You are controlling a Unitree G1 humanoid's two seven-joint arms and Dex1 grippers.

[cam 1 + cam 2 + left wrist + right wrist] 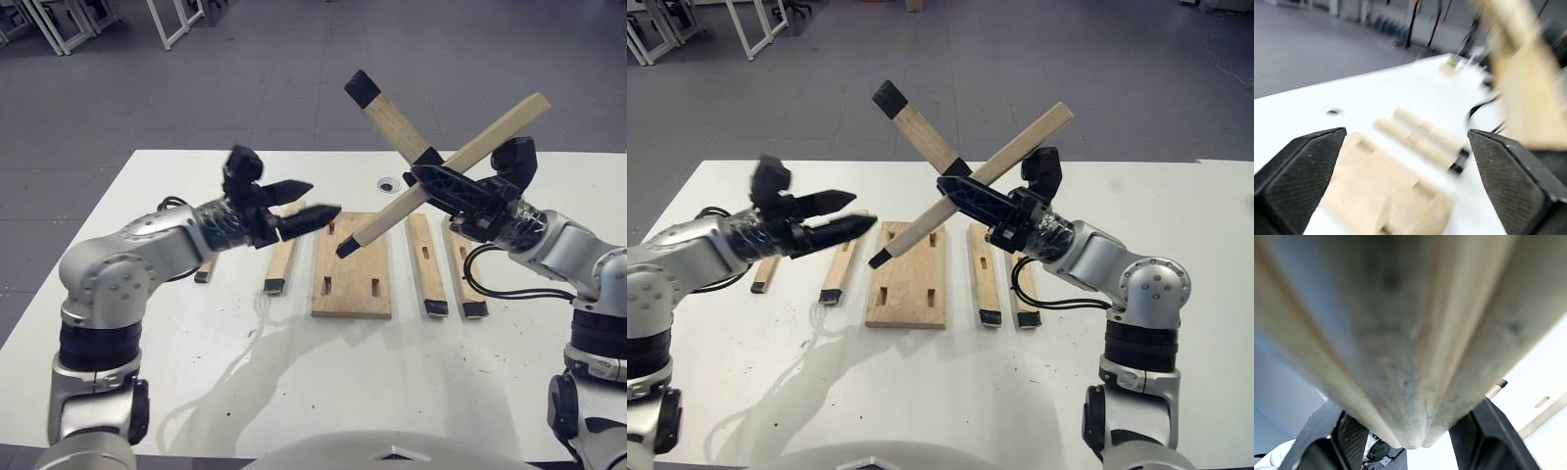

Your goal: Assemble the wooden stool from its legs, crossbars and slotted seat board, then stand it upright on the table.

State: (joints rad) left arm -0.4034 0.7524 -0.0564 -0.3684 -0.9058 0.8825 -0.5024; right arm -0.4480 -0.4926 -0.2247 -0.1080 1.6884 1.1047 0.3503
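Status: my right gripper [428, 178] is clamped on the T-shaped joined pair of pale wooden bars with black end caps [490, 137]. I have it at the joint, I'd say so the T can't twist. The joined pair is in the air above the flat pale wooden seat board with rectangular slots [353, 284]. Its lower black cap hangs over the seat board's middle, not touching it. Looks to me like a line-up for a slot.

My left gripper [321, 199] — fingers spread wide, nothing in them — is moving just left of the seat board's far corner, tips aimed at that lower cap. It's likely on its way down to the seat board's left side.

The seat board lies flat, slots up, on the white table [294, 392]. Two black-tipped wooden bars [426, 264] lie right of the seat board, parallel to it. One black-tipped bar [282, 259] and a short wooden piece [206, 271] lie left of it — parked within reach. Stool is far from done.
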